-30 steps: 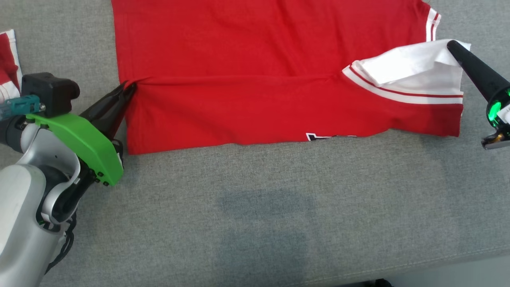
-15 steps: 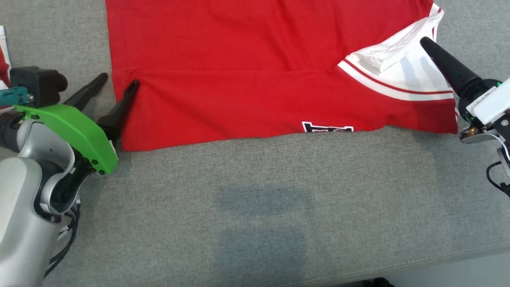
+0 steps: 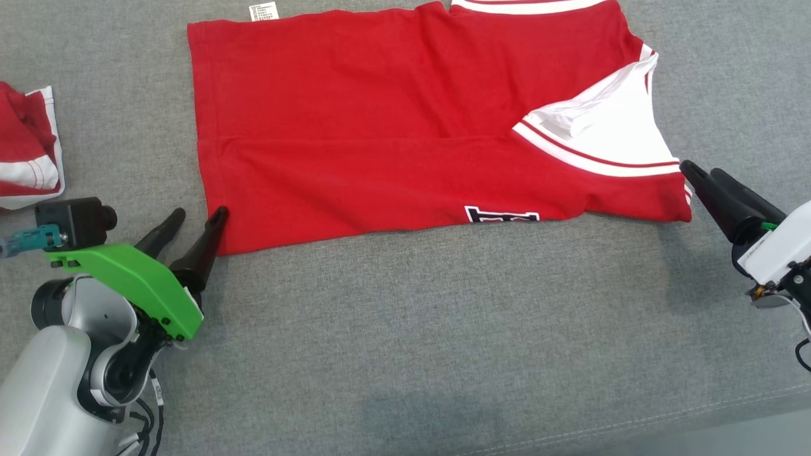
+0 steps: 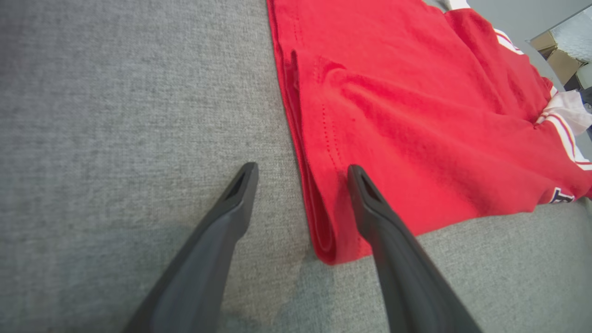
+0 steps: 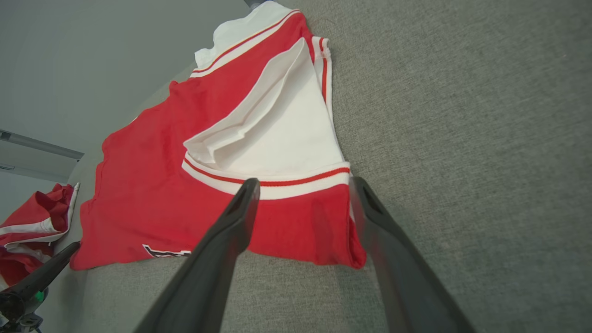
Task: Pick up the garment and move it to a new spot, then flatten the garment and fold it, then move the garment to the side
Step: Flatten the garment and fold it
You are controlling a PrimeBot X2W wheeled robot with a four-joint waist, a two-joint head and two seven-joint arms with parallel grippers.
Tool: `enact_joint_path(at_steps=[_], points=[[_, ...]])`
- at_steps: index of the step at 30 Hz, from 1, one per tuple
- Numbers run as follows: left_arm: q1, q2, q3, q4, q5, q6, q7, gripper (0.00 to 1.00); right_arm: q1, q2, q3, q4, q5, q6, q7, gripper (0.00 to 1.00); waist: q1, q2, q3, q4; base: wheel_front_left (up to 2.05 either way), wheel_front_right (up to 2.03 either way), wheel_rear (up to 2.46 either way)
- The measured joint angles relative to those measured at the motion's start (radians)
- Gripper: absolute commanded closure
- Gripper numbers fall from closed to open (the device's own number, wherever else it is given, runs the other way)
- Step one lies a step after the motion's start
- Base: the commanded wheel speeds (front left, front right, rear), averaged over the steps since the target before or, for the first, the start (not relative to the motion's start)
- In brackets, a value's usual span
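The red garment (image 3: pixel 380 145) lies half folded on the grey fabric surface (image 3: pixel 443 329). The left pincer (image 3: pixel 200 212) and right pincer (image 3: pixel 700 169) stand spread at its 2 near corners, holding nothing. The white part (image 3: pixel 608 136) is bunched. I think the next fold may trap this wrinkle, or a pincer may catch only 1 layer.

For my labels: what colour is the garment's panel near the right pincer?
The panel is white; clearest in right wrist view.

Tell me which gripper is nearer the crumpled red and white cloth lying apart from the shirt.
Left. The left gripper sits just right of the cloth, at the shirt's near left corner. The right gripper is beyond the whole shirt, at its near right corner.
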Motion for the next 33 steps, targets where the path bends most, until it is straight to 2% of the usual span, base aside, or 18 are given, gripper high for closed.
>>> enact_joint_path(at_steps=[11,16,21,30,31,32,33], points=[[0.005,-0.002,-0.003,-0.010,-0.031,0.009,0.062,0.00,0.009,0.017,0.019,0.063,-0.047,-0.009,-0.028,0.00,0.0000,0.0000,0.010,0.002,0.00,0.00,0.00],[-0.013,-0.001,-0.004,-0.024,-0.054,0.017,0.089,0.00,-0.009,-0.001,0.045,0.102,-0.099,-0.009,-0.031,0.00,0.0000,0.0000,0.027,0.002,0.00,0.00,0.00],[-0.028,-0.002,-0.008,-0.028,-0.066,0.019,0.122,0.00,-0.039,0.015,0.087,0.124,-0.114,-0.009,-0.025,0.00,0.0000,0.0000,0.042,0.003,0.00,0.00,0.00],[-0.033,0.013,-0.038,-0.057,-0.096,0.020,0.212,0.00,-0.075,0.042,0.115,0.165,-0.101,0.013,0.008,0.00,0.0000,0.0000,0.044,0.007,0.00,0.00,0.00],[-0.033,0.015,-0.040,-0.060,-0.101,0.017,0.221,0.00,-0.076,0.045,0.114,0.168,-0.094,0.016,0.011,0.35,0.0000,0.0000,0.043,0.007,0.00,0.00,0.00],[-0.033,0.016,-0.041,-0.060,-0.107,0.017,0.226,0.01,-0.077,0.049,0.112,0.173,-0.084,0.022,0.014,0.96,0.0000,0.0000,0.041,0.007,0.00,0.00,0.00],[-0.033,0.016,-0.043,-0.059,-0.112,0.017,0.229,0.53,-0.077,0.056,0.108,0.178,-0.072,0.026,0.015,1.00,0.0000,0.0000,0.039,0.008,0.00,0.00,0.00]])
